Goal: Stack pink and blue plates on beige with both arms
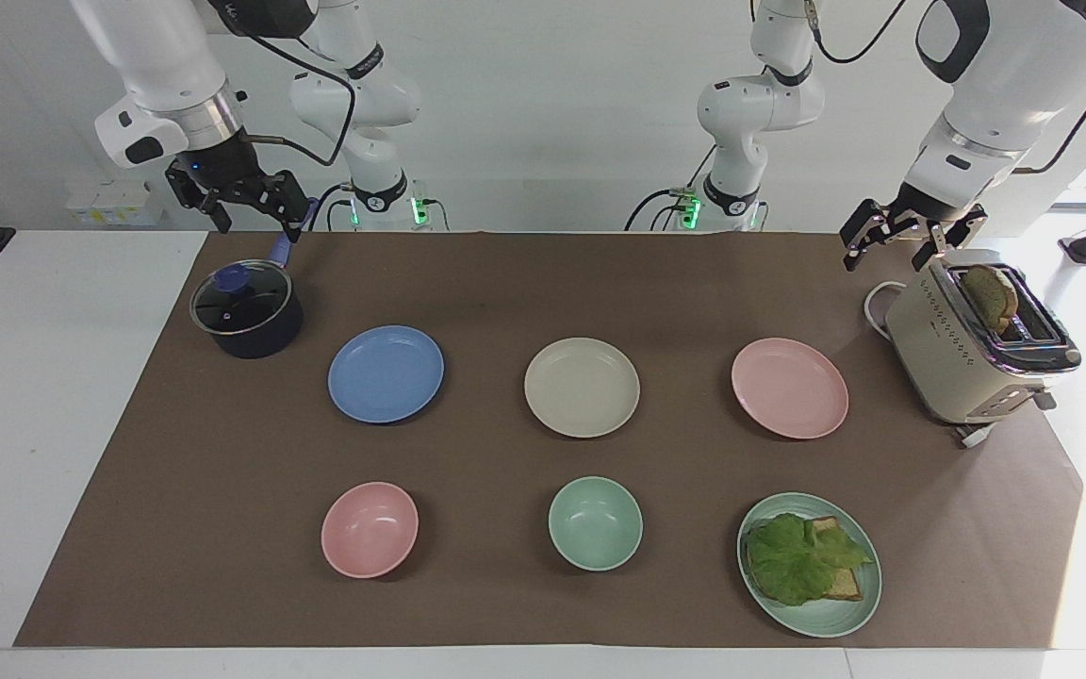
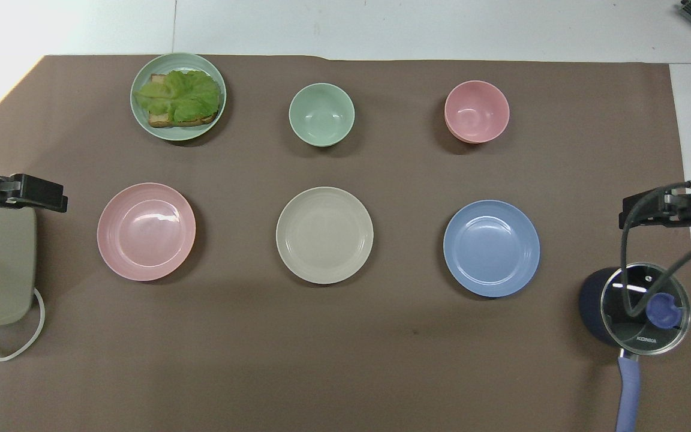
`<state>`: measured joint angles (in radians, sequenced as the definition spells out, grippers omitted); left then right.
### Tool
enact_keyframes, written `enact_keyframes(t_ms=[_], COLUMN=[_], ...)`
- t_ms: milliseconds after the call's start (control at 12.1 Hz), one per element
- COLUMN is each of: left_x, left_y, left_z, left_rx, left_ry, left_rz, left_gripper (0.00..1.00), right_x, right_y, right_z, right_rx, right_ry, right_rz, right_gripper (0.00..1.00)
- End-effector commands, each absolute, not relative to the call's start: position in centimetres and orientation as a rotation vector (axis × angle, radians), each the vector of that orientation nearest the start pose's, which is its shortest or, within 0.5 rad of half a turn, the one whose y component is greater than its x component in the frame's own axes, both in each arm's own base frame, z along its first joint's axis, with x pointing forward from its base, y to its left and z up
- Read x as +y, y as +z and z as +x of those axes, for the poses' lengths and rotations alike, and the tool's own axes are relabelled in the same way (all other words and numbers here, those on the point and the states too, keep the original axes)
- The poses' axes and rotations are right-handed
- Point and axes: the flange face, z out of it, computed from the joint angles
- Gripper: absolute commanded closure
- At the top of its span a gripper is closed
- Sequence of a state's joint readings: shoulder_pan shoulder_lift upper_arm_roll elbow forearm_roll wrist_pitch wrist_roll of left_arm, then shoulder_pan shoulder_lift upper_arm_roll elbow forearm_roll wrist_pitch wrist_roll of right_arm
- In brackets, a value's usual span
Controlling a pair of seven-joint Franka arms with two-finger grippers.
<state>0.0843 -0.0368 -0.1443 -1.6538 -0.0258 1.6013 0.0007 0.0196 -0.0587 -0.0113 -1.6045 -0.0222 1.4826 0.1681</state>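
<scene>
Our left gripper [image 1: 894,247] hangs up in the air with jaws spread and nothing in them, over the mat edge just beside the toaster [image 1: 972,349]; the pink plate [image 1: 789,388] lies below it and toward the table's middle, so we read this as a start pose that leaves that plate a short drop away

Our right gripper [image 1: 239,202] is likewise released and empty, raised beside the pot [image 1: 246,309], away from its handle; the blue plate [image 1: 386,373] sits just past the pot toward the middle, again the closest plate to that arm

Out from both grippers, midway between them, is the beige plate [image 1: 582,387], flat on the mat [image 1: 505,283], well apart from pink and blue. All three are in one row, each bare and right side up, so we judge the layout gives each arm its own plate and a shared drop spot in the centre

Nothing is stacked yet, the task looks not begun

Farther out from the grippers is a second row: pink bowl [image 1: 370,529], green bowl [image 1: 595,522], green plate [image 1: 810,564] with lettuce on toast. We take these as distractors, out of the reach paths

Plates are shallow with thin rims, so we expect a rim pinch from the outer edge, and the toaster and pot crowd those approach sides a little
</scene>
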Motion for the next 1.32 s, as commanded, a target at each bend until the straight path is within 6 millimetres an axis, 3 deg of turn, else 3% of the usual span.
enact_keyframes(t_ms=[0,247,659,1071,1235], left_x=[-3.0,-1.2,1.7,3.2,3.3], left_y=[55.9,50.7,39.4,34.6,32.9], left_z=[54.5,55.1,56.8,57.9,56.6], left_rx=[0.089,0.027,-0.051,-0.148,-0.164], left_ry=[0.049,0.032,0.109,0.097,0.145], left_rz=[-3.141,-3.146,-3.164,-3.172,-3.169], left_gripper=[0.0,0.0,0.0,0.0,0.0], right_x=[-0.2,-0.1,-0.2,-0.2,-0.2], right_y=[63.6,63.6,63.5,63.6,63.5], right_z=[52.2,52.2,52.2,52.2,52.2], right_rx=[0.267,0.267,0.267,0.267,0.267], right_ry=[0.082,0.079,0.084,0.08,0.082], right_rz=[-3.132,-3.132,-3.132,-3.131,-3.131], right_gripper=[0.0,0.0,0.0,0.0,0.0])
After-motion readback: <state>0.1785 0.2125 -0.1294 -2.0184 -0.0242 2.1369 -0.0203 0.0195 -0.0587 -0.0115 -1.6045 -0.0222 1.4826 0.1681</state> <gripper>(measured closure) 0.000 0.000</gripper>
